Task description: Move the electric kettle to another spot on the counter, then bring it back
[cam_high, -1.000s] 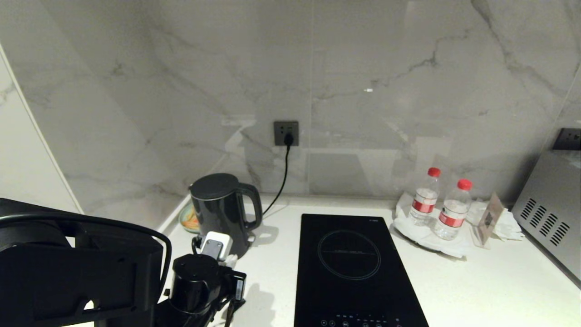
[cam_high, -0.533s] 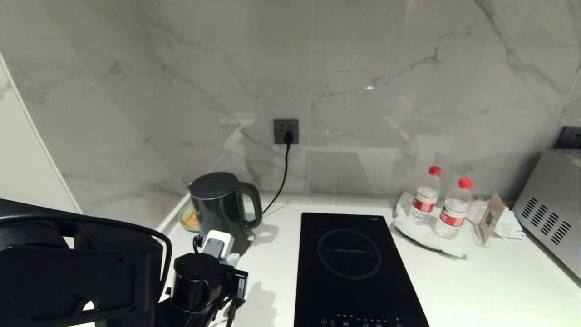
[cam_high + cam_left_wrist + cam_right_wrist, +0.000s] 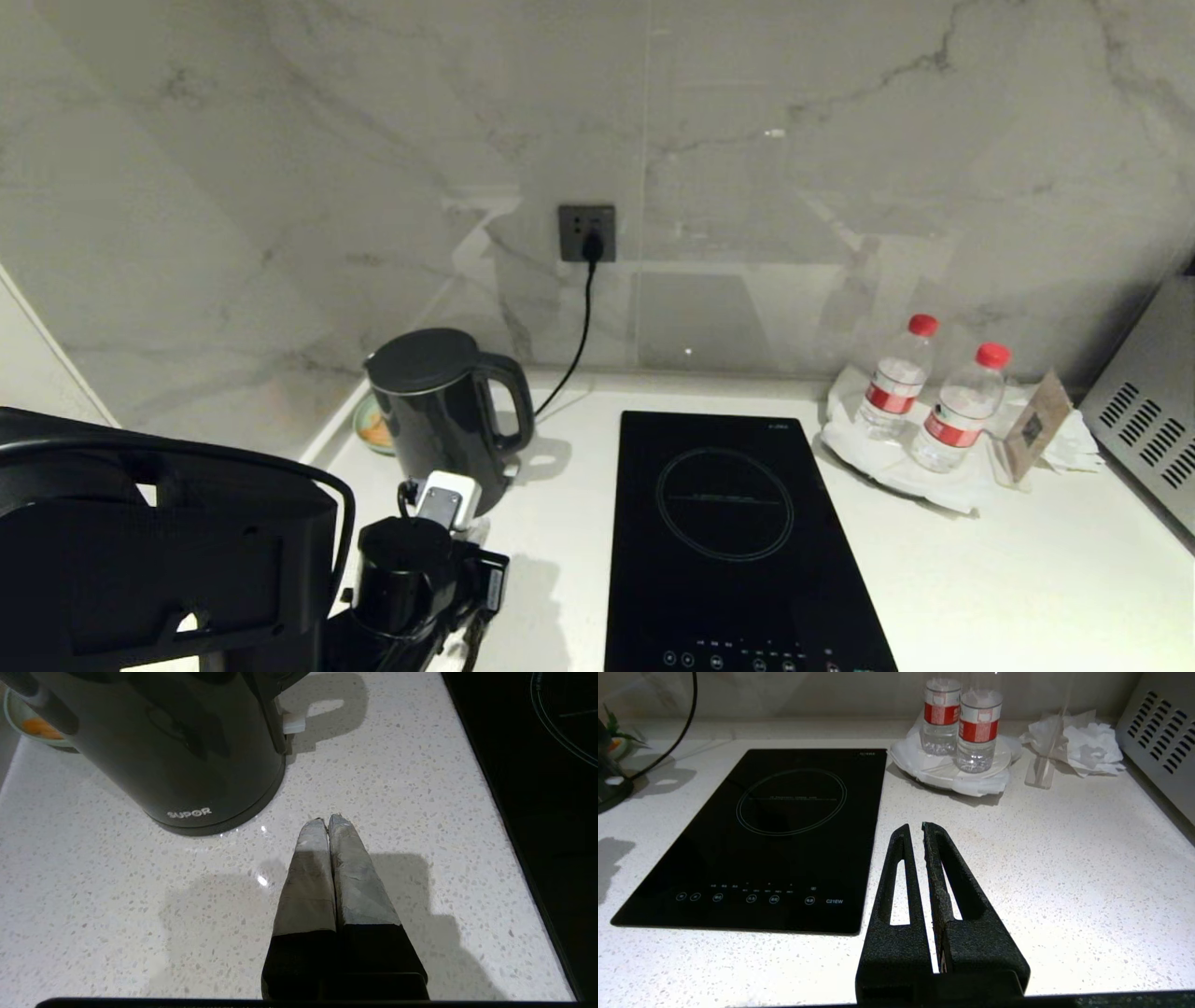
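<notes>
Electric kettle (image 3: 439, 403) upright at the back-left corner of the counter (image 3: 1008, 569), handle turned toward the cooktop (image 3: 738, 541), a cord running from behind it up to the wall socket (image 3: 587, 233). Left gripper (image 3: 328, 822) — fingers pressed together, holding nothing — hangs over bare counter just in front of the kettle's base, near it but not touching; the "SUPOR" lettering faces the fingertips. A small dish (image 3: 372, 427) sits behind the kettle against the wall. Right gripper (image 3: 914, 829) — fingers nearly together, empty — is above the counter beside the cooktop's right edge, well apart from the kettle; two water bottles (image 3: 962, 728) stand beyond it.
</notes>
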Controlling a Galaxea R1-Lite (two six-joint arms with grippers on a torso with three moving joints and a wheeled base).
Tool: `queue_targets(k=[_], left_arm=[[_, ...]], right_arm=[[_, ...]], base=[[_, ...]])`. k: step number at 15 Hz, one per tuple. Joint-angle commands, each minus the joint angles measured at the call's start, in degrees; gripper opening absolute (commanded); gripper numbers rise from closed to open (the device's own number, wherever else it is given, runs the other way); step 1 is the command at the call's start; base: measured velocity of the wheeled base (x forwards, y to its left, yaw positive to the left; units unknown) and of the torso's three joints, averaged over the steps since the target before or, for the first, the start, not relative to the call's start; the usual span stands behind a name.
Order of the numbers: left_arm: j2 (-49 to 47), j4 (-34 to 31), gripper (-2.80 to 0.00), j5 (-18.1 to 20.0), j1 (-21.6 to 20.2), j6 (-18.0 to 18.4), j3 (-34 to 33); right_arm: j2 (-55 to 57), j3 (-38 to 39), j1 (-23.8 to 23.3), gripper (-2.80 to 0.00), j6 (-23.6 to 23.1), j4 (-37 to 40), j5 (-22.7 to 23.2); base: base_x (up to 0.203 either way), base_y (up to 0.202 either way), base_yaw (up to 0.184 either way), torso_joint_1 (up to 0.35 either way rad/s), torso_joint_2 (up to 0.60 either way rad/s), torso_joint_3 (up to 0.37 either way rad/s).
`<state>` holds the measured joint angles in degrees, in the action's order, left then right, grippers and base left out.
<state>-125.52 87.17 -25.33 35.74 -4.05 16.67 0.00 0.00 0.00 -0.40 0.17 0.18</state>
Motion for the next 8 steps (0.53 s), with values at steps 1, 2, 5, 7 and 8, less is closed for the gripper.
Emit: queue_targets(k=[1, 2, 5, 7, 8], left_arm=[[0.10, 0.49, -2.80, -0.33, -0.15, 0.09, 0.91], [0.10, 0.49, -2.80, -0.33, -0.15, 0.09, 0.91], [0.01, 0.49, -2.80, -0.44, -0.15, 0.02, 0.83], [-0.56, 0.49, -2.80, -2.45, 0.08, 0.09, 1.30], [-0.85, 0.49, -2.80, -2.52, 0.36, 0.01, 1.68]], right_arm=[[0.00, 0.00, 0.00, -2.80, -0.02, 0.00, -0.01], [0.00, 0.00, 0.00, -2.80, 0.05, 0.00, -0.01], [0.00, 0.00, 0.00, -2.80, -0.02, 0.00, -0.01], [0.00, 0.00, 0.00, -2.80, 0.05, 0.00, -0.01], [0.00, 0.00, 0.00, -2.80, 0.05, 0.00, -0.01]], base=[[0.000, 0.000, 0.000, 0.002, 0.00, -0.199], [0.000, 0.000, 0.000, -0.001, 0.00, -0.203], [0.000, 0.000, 0.000, 0.003, 0.00, -0.192], [0.000, 0.000, 0.000, 0.006, 0.01, -0.125], [0.000, 0.000, 0.000, 0.005, 0.00, -0.046]])
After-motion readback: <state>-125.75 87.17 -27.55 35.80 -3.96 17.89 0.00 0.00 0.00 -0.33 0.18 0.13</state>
